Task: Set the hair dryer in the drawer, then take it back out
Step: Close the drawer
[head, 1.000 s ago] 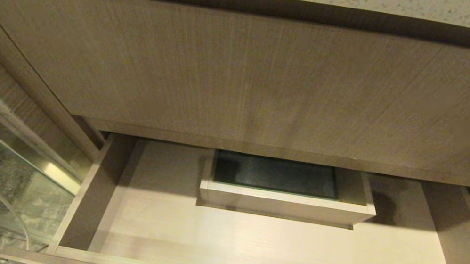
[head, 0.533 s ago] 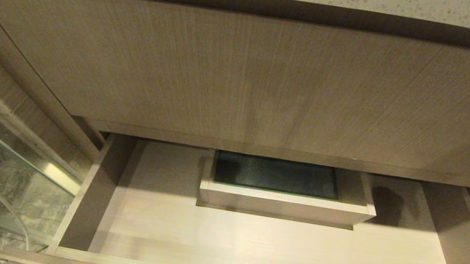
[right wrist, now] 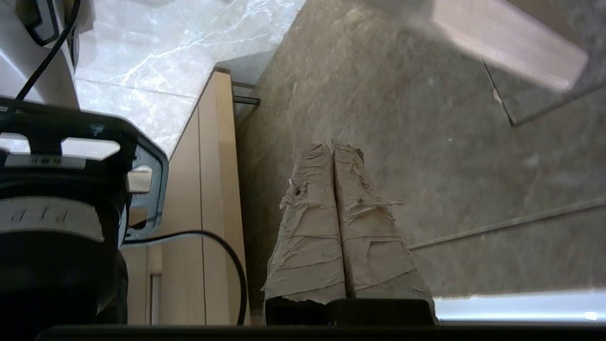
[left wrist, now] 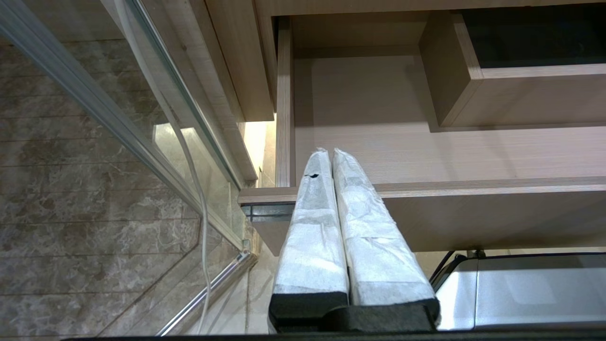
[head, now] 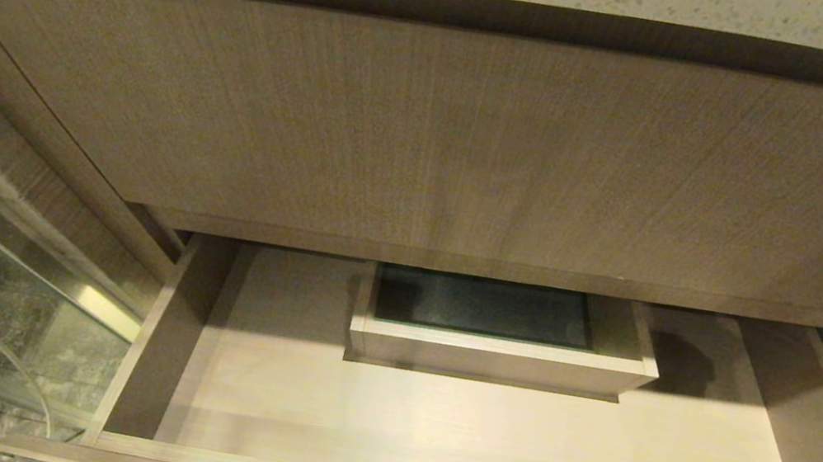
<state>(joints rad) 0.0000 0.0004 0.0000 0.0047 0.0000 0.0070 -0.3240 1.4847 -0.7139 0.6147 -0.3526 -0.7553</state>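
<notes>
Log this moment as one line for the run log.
drawer: pulled open, no hair dryer seen inside | right end effector: shut, holding nothing, beside drawer's right side | left end effector: shut, parked at drawer's front left corner

Both pincers are closed and empty: left pincer (left wrist: 332, 152) level, right pincer (right wrist: 333, 146) low.

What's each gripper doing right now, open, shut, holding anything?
Left gripper: shut, empty, just outside the open drawer's front edge.
Right gripper: shut, empty, facing the grey stone floor.
</notes>
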